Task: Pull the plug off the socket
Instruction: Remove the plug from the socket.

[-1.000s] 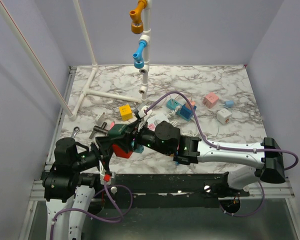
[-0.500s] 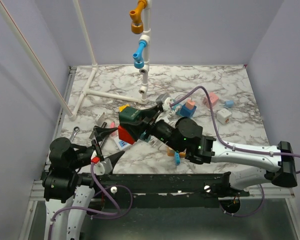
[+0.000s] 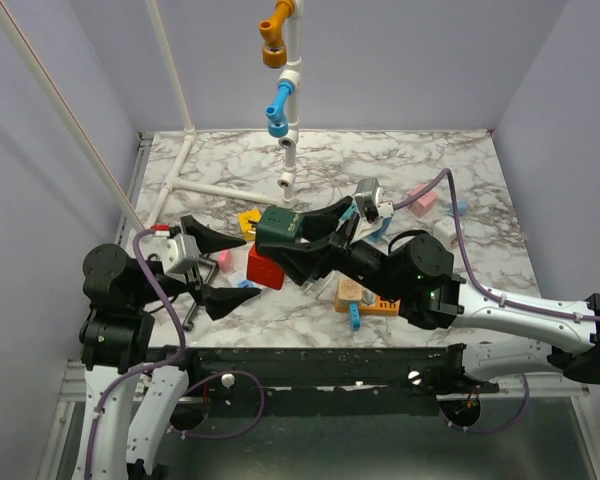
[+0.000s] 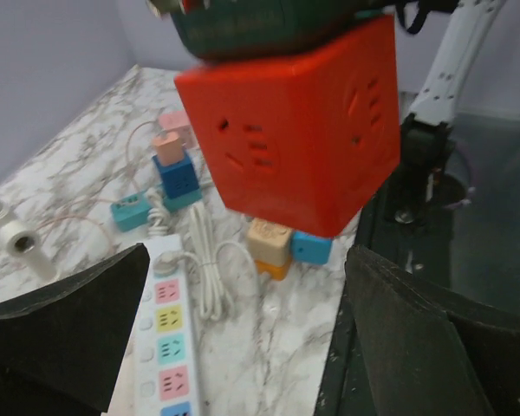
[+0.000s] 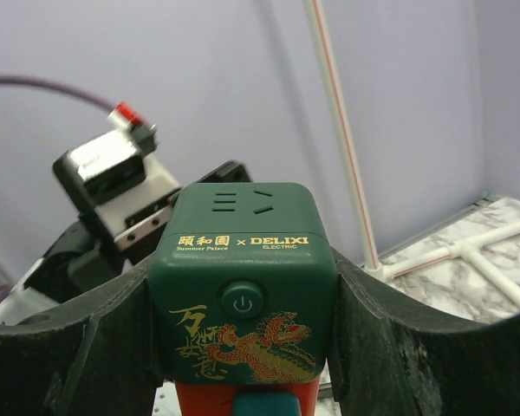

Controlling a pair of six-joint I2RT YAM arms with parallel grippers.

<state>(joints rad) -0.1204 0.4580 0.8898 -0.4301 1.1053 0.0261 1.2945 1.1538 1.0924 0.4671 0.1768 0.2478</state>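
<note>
My right gripper (image 3: 292, 236) (image 5: 247, 299) is shut on a dark green cube adapter (image 3: 283, 225) (image 5: 247, 260) and holds it in the air. A red cube (image 3: 263, 270) (image 4: 295, 139), the plug, hangs joined to its underside. The socket (image 4: 169, 347), a long white power strip with pink, yellow, green and blue outlets, lies flat on the marble below with its white cord (image 4: 204, 269) coiled beside it. No plug sits in the outlets I can see. My left gripper (image 3: 223, 267) (image 4: 243, 347) is wide open over the strip and holds nothing. The top view mostly hides the strip.
Tan, orange and blue cubes (image 3: 365, 298) (image 4: 282, 247) lie just right of the strip. A yellow cube (image 3: 250, 218), pink cube (image 3: 425, 200) and white cube (image 3: 447, 230) sit farther back. A white pipe frame (image 3: 220, 188) lies at the back left.
My left gripper has opened wide and risen. The right arm has lifted the green and red cubes up and away from the table's front.
</note>
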